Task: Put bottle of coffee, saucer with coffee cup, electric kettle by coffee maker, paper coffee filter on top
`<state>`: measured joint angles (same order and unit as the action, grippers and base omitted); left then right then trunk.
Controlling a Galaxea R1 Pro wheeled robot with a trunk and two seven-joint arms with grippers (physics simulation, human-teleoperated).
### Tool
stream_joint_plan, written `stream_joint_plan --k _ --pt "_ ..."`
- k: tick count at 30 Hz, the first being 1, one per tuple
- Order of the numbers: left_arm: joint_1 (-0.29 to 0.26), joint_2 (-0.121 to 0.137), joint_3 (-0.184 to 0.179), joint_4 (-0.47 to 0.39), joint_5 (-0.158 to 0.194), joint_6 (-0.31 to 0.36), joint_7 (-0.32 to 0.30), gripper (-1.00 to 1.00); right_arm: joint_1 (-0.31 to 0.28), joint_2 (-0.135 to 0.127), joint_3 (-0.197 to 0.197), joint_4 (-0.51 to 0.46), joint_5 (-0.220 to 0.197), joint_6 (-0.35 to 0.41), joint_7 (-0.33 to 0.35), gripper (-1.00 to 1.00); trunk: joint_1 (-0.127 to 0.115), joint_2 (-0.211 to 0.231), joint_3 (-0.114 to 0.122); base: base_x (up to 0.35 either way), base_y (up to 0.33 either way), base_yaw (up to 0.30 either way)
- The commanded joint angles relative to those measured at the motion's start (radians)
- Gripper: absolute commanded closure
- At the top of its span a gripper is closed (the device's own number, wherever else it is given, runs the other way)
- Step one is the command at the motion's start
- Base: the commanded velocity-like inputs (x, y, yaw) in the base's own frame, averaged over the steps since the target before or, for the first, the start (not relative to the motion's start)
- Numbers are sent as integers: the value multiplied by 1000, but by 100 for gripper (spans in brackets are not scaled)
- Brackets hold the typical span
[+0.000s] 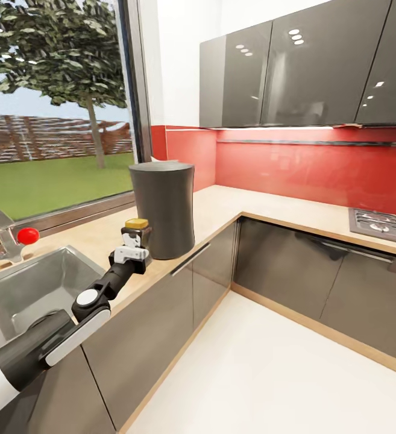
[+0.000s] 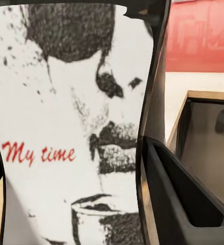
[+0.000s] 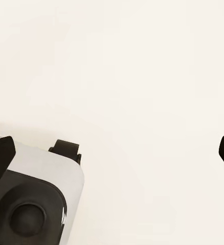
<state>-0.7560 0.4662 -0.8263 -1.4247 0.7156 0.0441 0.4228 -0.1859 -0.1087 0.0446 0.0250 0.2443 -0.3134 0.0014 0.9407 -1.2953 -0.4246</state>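
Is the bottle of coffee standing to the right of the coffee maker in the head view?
No, the bottle of coffee, held at the left gripper, is left of the coffee maker on the countertop.

Domestic kitchen, simulator render. Evidence, head view: pale wood-look countertop (image 1: 222, 208) running round a corner; steel sink (image 1: 35, 289) with tap (image 1: 3, 236) at 9 o'clock; gas hob (image 1: 383, 224) at 3 o'clock; glossy dark wall cabinets (image 1: 294, 66) at 1 o'clock over red splashback (image 1: 306, 172); garden window (image 1: 53, 108) at 10 o'clock.
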Motion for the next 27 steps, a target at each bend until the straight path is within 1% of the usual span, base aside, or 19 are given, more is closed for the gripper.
stream_joint_plan --k 1,7,18,22,27 --pt "-2 1 -3 2 1 4 7 100 -1 0 4 3 0 -5 0 -100 0 -1 -2 0 0 0" --pt "-2 0 -4 20 1 4 7 100 -1 0 4 3 0 -5 0 -100 0 -1 -9 0 0 0" --pt "-2 0 -5 22 1 3 7 100 -1 0 4 3 0 -5 0 -100 0 -1 -26 0 0 0" --pt "-2 0 -5 26 1 3 7 100 -1 0 4 3 1 -5 0 -100 0 -1 -28 0 0 0" --pt "-2 -5 -5 53 1 3 7 100 -1 0 4 3 0 -5 0 -100 0 -1 -29 0 0 0"
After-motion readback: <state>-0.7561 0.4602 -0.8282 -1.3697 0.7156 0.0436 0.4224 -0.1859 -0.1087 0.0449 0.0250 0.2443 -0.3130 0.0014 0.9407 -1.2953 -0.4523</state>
